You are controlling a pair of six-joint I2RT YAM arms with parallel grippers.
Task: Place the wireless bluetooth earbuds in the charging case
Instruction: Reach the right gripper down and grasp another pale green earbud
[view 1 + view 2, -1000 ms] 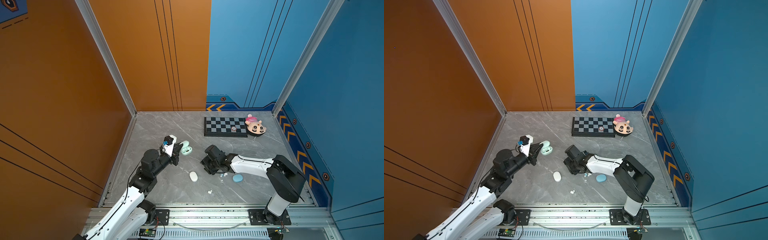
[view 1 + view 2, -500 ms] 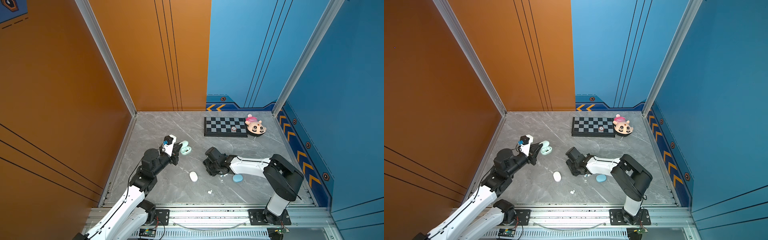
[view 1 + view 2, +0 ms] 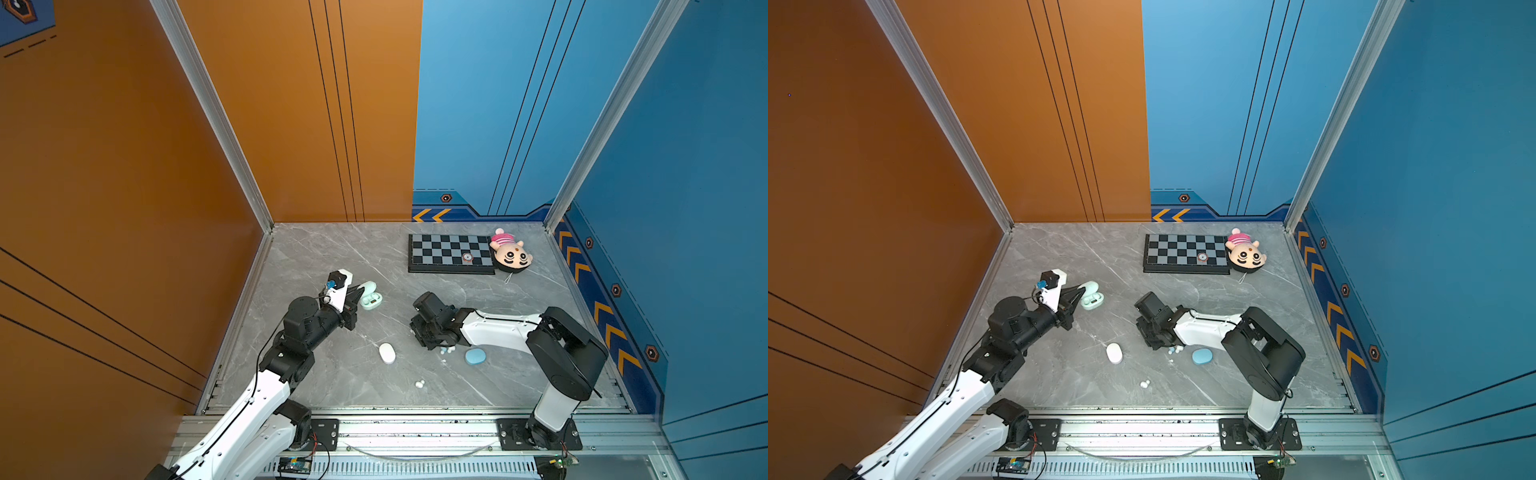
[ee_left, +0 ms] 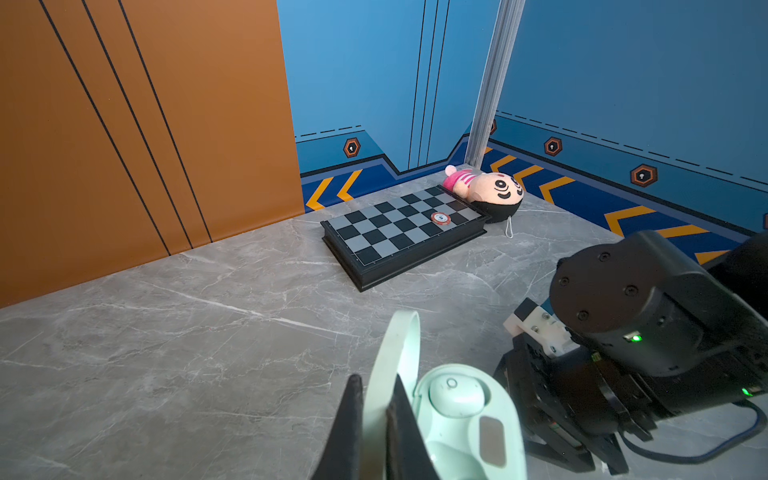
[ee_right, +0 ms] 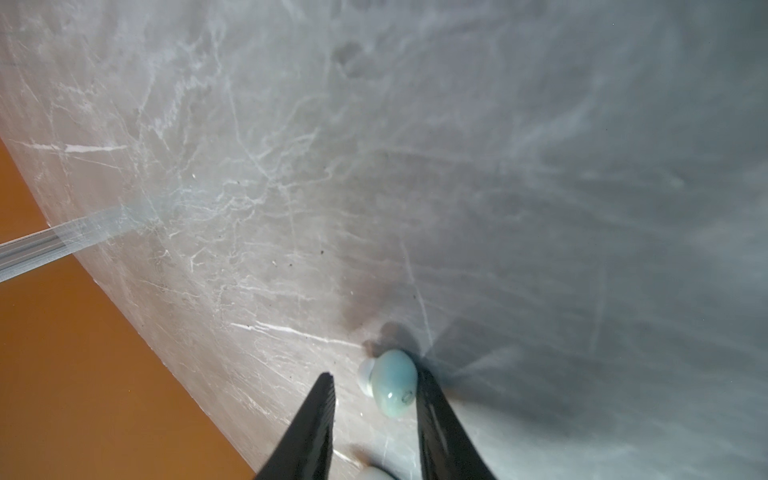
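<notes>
The mint green charging case (image 4: 469, 419) is held open above the table, with one mint earbud (image 4: 455, 395) seated in a socket. My left gripper (image 4: 376, 401) is shut on its raised lid (image 4: 399, 345). Both top views show this case (image 3: 371, 298) (image 3: 1092, 298) at the left gripper (image 3: 360, 291) (image 3: 1080, 291). My right gripper (image 5: 374, 376) points down at the table with its jaws apart. A pale blue-green earbud (image 5: 392, 382) lies between them, touching one finger (image 5: 428, 399) and clear of the other. Small earbuds (image 3: 446, 350) (image 3: 1175, 350) lie beside the right wrist.
A shut white case (image 3: 387, 353) and a shut blue case (image 3: 475, 356) lie near the front, with two white earbuds (image 3: 419, 383) closer still. A chessboard (image 3: 451, 253) and a plush doll (image 3: 511, 255) sit at the back right. Another pale bud (image 5: 374, 473) lies near the right fingers.
The right wrist has shifted slightly towards the front of the table. The left arm and the mint case have not moved.
</notes>
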